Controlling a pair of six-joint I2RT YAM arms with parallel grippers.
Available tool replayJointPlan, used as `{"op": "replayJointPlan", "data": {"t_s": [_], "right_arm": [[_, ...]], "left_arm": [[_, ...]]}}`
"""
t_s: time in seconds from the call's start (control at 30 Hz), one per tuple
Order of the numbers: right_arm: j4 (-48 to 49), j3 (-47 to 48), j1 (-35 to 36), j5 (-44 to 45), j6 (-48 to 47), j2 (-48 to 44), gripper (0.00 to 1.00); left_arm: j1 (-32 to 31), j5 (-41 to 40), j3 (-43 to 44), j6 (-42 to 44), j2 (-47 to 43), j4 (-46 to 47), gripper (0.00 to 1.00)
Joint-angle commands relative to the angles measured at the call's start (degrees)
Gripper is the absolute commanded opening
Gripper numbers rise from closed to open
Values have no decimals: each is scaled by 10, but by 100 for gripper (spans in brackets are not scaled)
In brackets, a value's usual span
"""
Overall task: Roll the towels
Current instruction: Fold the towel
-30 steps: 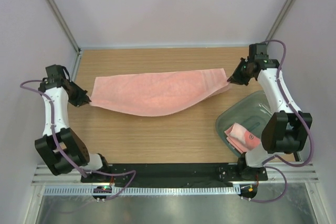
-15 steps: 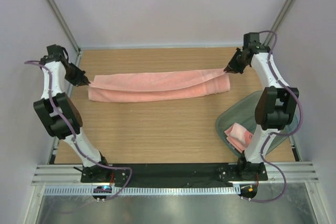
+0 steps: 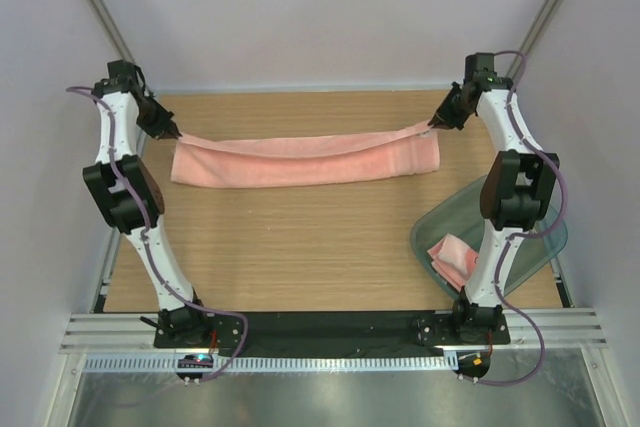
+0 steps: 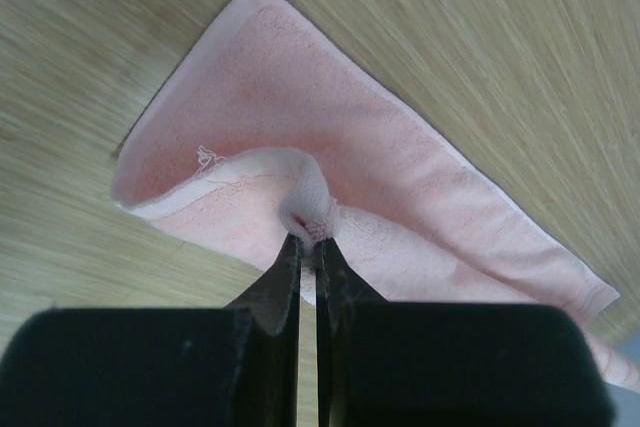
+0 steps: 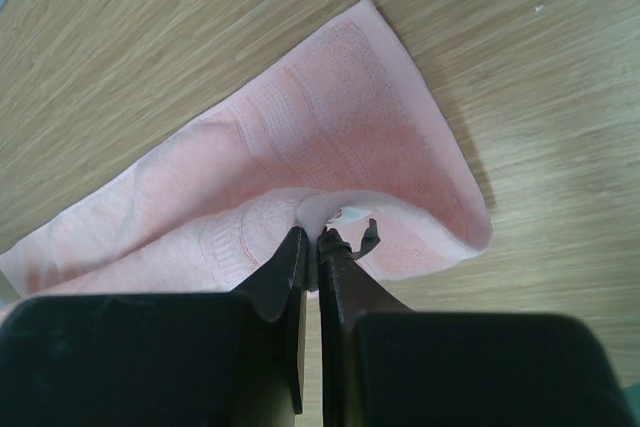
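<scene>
At the lower right of the top view, nearest to the arm bases, a grey bin (image 3: 428,219) is seen with a second pink towel (image 3: 450,253) lying inside it. Beyond it, across the upper middle of the wooden table (image 3: 300,257), the long pink towel (image 3: 305,159) is folded into a narrow strip. Its long axis runs from left to right of the frame.

At the far left end, a corner of the upper layer is held by the left gripper (image 3: 170,132). In the left wrist view the fingers are pressed together, with a small bunch of cloth pinched at the tips. At the far right end the other corner is pinched in the same way by the right gripper (image 3: 435,125).

The towel is therefore stretched between the two grippers, and each arm is nearer to its own end. It is judged that the held edge must be laid down evenly before a roll can be started from one short end.
</scene>
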Motion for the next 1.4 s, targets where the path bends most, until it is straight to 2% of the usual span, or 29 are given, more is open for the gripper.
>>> {"op": "replayJointPlan", "data": {"t_s": [0.0, 0.27, 0.33, 0.5, 0.6, 0.63, 0.67, 0.8, 0.9, 0.97, 1.03, 1.13, 1.17, 1.23, 1.27, 1.3, 1.37], "right_arm": [[-6, 47, -4, 0, 0, 22, 1], [-27, 105, -11, -3, -4, 100, 2], [-29, 122, -14, -6, -3, 115, 10], [-48, 185, -23, -12, 0, 162, 22], [-63, 221, -26, -14, 0, 188, 44], [-65, 228, -27, -14, 0, 194, 54], [-67, 233, -28, -16, -1, 197, 59], [-79, 256, -36, -15, -8, 190, 69], [-86, 249, -47, -4, -16, 160, 72], [-82, 227, -53, 0, -21, 139, 72], [-65, 159, -55, -2, -25, 88, 72], [-40, 58, -55, -18, -38, 25, 72], [-31, 33, -55, -22, -42, 13, 72], [-17, -40, -55, -41, -45, -16, 72], [-10, -60, -55, -44, -45, -23, 72], [-5, -93, -55, -47, -45, -35, 72], [9, -130, -55, -57, -46, -46, 72]], "left_arm": [[-4, -8, 48, -5, 28, -25, 0], [-8, -42, 115, -13, 105, -52, 1], [-8, -46, 129, -16, 131, -63, 1], [-8, -43, 166, -26, 161, -57, 4], [-7, -42, 196, -30, 175, -57, 17], [-7, -42, 203, -30, 180, -60, 19], [-6, -42, 208, -30, 182, -62, 21], [2, -46, 208, -28, 161, -57, 46], [12, -51, 191, -22, 122, -50, 57], [14, -57, 175, -13, 101, -52, 59], [14, -71, 150, -6, 62, -55, 59], [14, -71, 60, 1, -10, -42, 57], [12, -70, -10, 1, -36, -31, 57], [10, -65, -81, 5, -113, 8, 55], [6, -63, -156, 9, -137, 22, 55], [5, -62, -187, 14, -184, 35, 55], [-4, -60, -275, 33, -224, 66, 54]]}}
